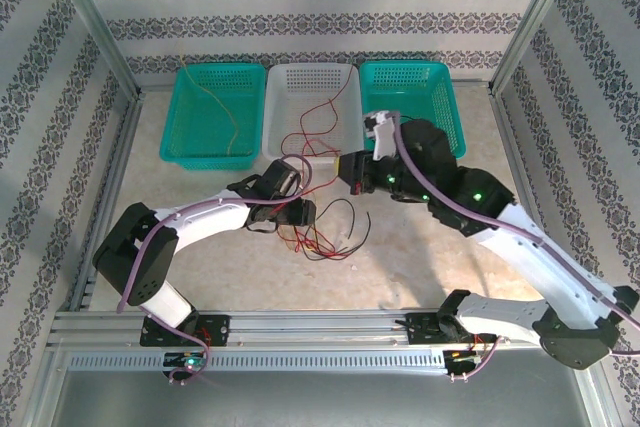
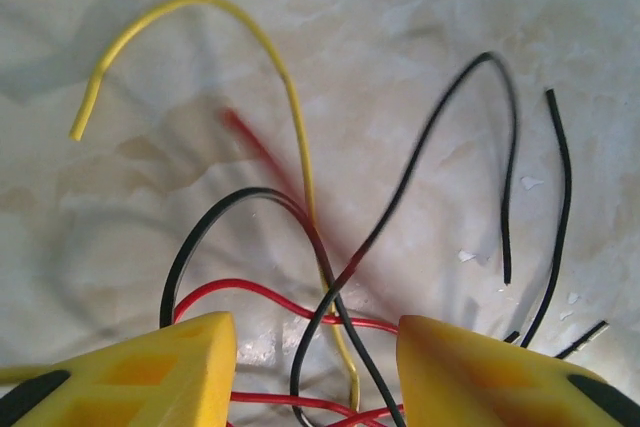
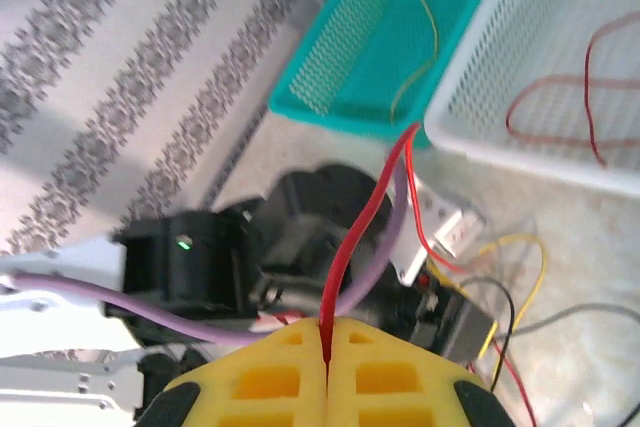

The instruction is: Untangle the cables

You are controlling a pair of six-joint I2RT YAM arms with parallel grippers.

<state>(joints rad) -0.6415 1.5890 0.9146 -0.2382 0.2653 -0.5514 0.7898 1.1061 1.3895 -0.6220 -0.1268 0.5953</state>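
Step in hand, by my read: drawing one red cable [image 3: 350,237] out of the tangle [image 1: 325,237] while the other arm pins the rest. The cables lie tangled mid-bench [image 1: 430,267], just on the near side of the white basket [image 1: 290,87], with red, black and yellow strands crossing each other. Some are already sorted: a yellow one in the left teal basket [image 1: 178,117] at the far left corner, red loops in the white basket at the middle of the far edge.

Right claw [image 3: 328,332]: fingers pressed together, pinching the red cable right at the tips. The cable runs up and away from the tips and looks slack. This claw sits above the bench between the tangle and the white basket.

Left claw [image 2: 318,372]: fingers partly spread with a clear gap, nothing pinched that I can see. Black cable [image 2: 420,157], yellow cable [image 2: 285,87] and red strands [image 2: 270,295] pass through the gap, low over the bench. Whether the pads touch any strand, cannot tell.

Doing it well:
- Left claw should close on black and yellow only, not on the red one being pulled, or the pull drags the whole pile.
- Right claw should lift slowly, away from the left claw and toward the white basket, watching where red crosses under black.
- The tip grip is thin, so a jerk could slip the cable out.
- If red snags, ease off and move the hold-down rather than tug.
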